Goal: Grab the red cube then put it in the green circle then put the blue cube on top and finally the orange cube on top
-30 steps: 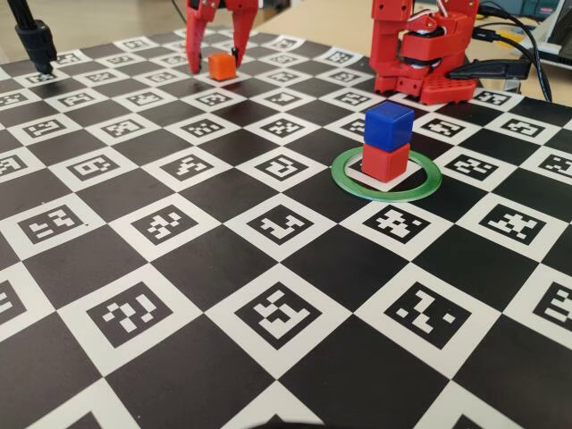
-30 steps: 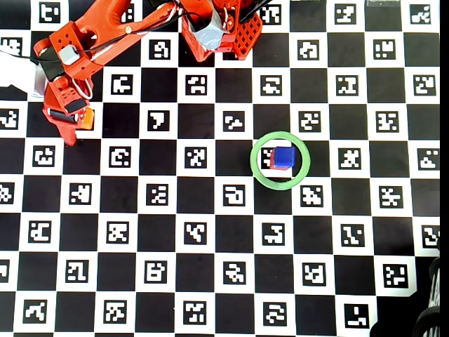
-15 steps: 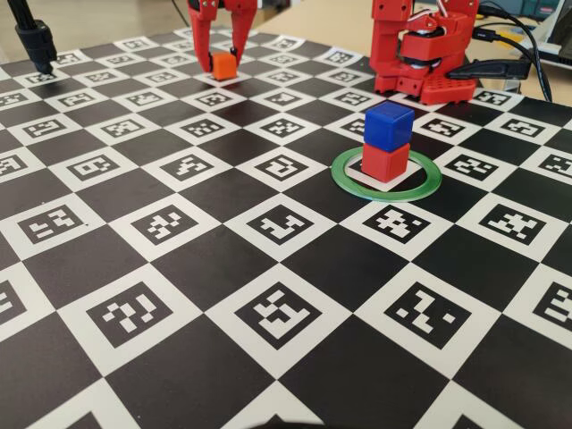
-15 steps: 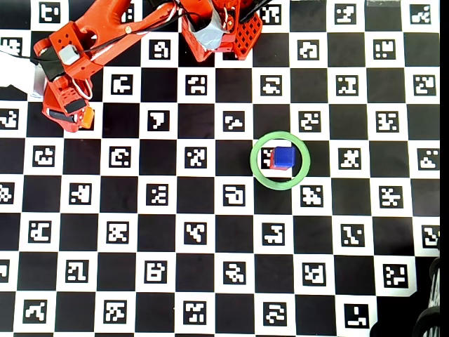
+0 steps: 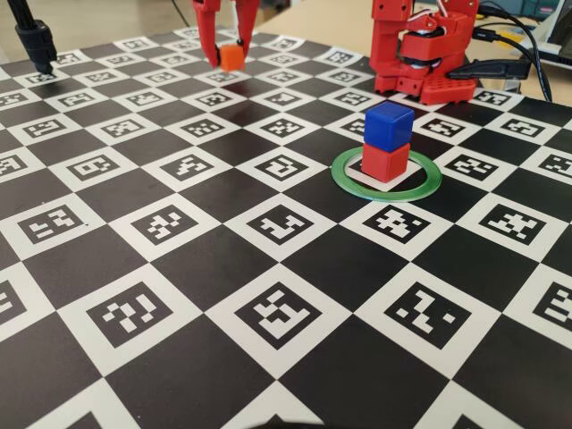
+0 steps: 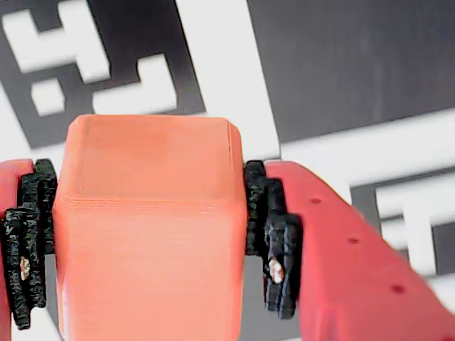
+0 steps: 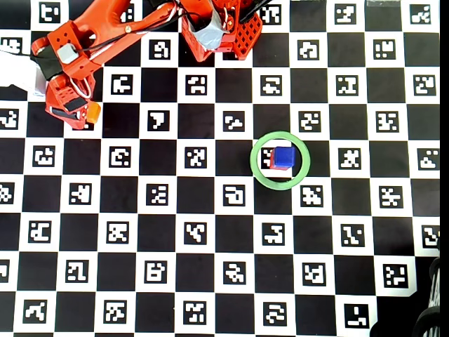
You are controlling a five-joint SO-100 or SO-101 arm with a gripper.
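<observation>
Desk [image 5: 179, 295], covered by a black-and-white checkerboard of marker squares, fills all views. The red arm [image 7: 119, 31] is based at the desk's far edge in the fixed view [image 5: 420, 54] and, in the overhead view, reaches from the top edge toward the top left corner. Green circle [image 5: 386, 187] lies flat right of the desk's centre in the fixed view and just right of centre in the overhead view [image 7: 255, 172], ringing a white marker square. Red cube [image 5: 385, 162] sits inside the circle, near its middle in the overhead view, where only a thin red edge [image 7: 272, 166] shows. Blue cube [image 5: 389, 124] rests squarely on the red cube, the two touching and upright; from overhead its top face [image 7: 283, 156] covers nearly all of the red cube. End effector [image 5: 225, 55] hangs near the far left corner of the desk in the fixed view, its jaws pinching the orange cube [image 5: 232, 57], which is clear of the surface. In the wrist view the black pads [image 6: 274, 234] press on both sides of the orange cube [image 6: 149, 234]. From overhead the orange cube [image 7: 92, 112] shows beside the end effector [image 7: 81, 116], well apart from the circle.
</observation>
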